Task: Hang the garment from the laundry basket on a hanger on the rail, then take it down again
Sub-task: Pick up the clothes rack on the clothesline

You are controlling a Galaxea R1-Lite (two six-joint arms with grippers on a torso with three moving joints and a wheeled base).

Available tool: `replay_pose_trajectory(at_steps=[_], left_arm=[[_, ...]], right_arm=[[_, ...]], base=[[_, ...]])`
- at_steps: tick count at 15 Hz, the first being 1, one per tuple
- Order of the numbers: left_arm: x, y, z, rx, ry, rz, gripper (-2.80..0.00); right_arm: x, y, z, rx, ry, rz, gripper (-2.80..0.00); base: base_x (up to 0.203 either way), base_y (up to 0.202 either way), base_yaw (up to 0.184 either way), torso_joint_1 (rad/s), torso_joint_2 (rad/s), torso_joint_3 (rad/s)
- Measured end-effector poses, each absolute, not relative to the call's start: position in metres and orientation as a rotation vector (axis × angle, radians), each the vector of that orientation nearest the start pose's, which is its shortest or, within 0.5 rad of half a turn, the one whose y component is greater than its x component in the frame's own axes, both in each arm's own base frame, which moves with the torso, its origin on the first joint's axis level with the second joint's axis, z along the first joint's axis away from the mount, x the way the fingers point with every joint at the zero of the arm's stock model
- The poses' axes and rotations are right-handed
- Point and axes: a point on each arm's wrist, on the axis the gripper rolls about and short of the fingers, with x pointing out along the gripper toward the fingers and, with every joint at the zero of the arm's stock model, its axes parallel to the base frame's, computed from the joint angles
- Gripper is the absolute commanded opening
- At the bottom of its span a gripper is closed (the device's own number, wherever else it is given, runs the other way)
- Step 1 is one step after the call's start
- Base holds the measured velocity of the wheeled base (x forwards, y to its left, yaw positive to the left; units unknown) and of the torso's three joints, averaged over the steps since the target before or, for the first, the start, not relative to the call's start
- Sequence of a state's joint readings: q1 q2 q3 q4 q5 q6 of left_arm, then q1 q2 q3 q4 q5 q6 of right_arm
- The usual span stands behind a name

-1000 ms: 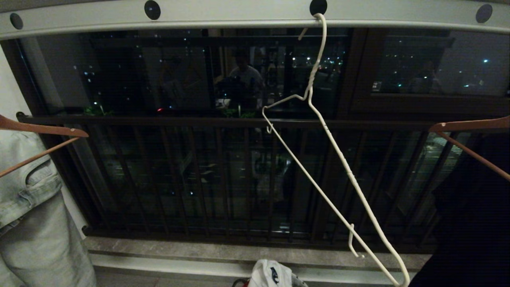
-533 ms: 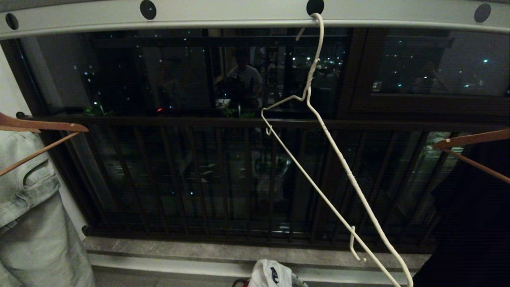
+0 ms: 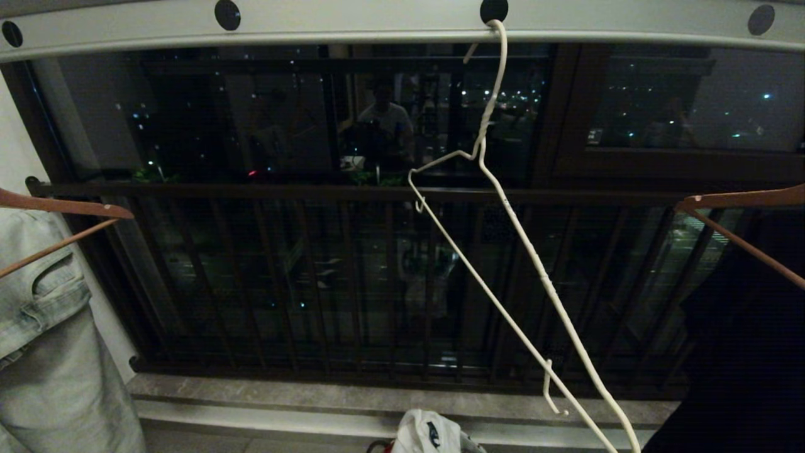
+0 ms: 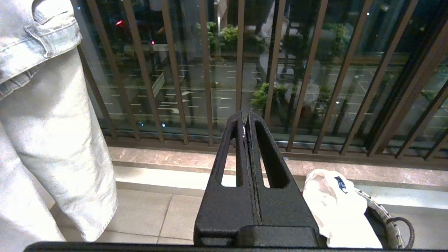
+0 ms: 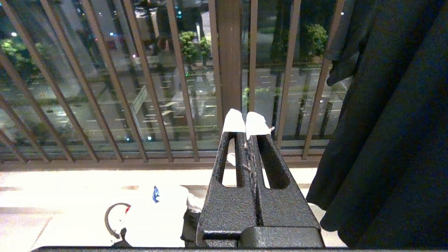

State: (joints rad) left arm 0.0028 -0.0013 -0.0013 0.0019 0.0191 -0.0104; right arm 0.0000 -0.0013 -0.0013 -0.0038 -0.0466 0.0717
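**Balcony drying station with both grippers idle**

We see, across the top of the head view, the rail [image 3: 377,25], a wide light-grey bar with round black holes. Behind and below it runs the dark balcony railing [image 3: 314,192] with its vertical bars, set in front of a night window. At the left edge hang the pale denim jeans [image 3: 44,352] on a brown wooden hanger [image 3: 63,207]; at the right edge a dark garment [image 3: 736,352] hangs from a second wooden hanger [image 3: 736,201].

The hanger [image 3: 522,251], thin white wire, hooks through a hole of the rail and hangs strongly tilted, one shoulder end high near the middle, the other low toward the right. It carries nothing.

On the tiled floor by the stone sill stands the laundry basket [image 4: 385,217], with a black loop handle at its side. The garment [image 4: 332,206], white with a small blue mark showing, sits bunched in it and rises above the rim.

The left gripper [image 4: 245,122] has its fingers pressed together, empty; the garment lies below and beside it, apart. The right gripper [image 5: 246,124], tips wrapped in white tape, is likewise closed on nothing, well above the garment [image 5: 157,213], with the dark garment just beside it.
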Motion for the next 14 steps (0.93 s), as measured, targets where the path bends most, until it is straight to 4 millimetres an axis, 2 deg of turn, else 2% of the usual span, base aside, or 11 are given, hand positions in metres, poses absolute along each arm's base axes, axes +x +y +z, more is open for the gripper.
replay_pose_trajectory(at_steps=[3,4,7,9,12,14], left_arm=[[-0.024,0.0,0.079,-0.022,-0.013,0.022,-2.8],[-0.026,0.0,0.088,-0.032,-0.043,0.015,-2.8],[-0.039,-0.002,0.141,-0.042,-0.169,-0.093,-2.8],[-0.036,-0.005,0.182,-0.04,-0.174,-0.208,-2.8],[-0.004,-0.008,0.241,-0.044,-0.101,-0.376,-2.8],[0.033,-0.011,0.278,-0.06,-0.038,-0.484,-2.8]], right_arm=[[-0.023,-0.001,0.076,0.072,-0.008,-0.047,-2.8],[-0.023,-0.001,0.076,0.072,-0.009,-0.046,-2.8],[-0.023,-0.001,0.076,0.072,-0.009,-0.046,-2.8],[-0.023,-0.001,0.076,0.072,-0.009,-0.046,-2.8],[-0.023,-0.001,0.076,0.072,-0.009,-0.046,-2.8],[-0.023,-0.001,0.076,0.072,-0.009,-0.046,-2.8]], base=[[0.0,0.0,0.0,0.0,0.0,0.0],[0.0,0.0,0.0,0.0,0.0,0.0],[0.0,0.0,0.0,0.0,0.0,0.0],[0.0,0.0,0.0,0.0,0.0,0.0],[0.0,0.0,0.0,0.0,0.0,0.0],[0.0,0.0,0.0,0.0,0.0,0.0]])
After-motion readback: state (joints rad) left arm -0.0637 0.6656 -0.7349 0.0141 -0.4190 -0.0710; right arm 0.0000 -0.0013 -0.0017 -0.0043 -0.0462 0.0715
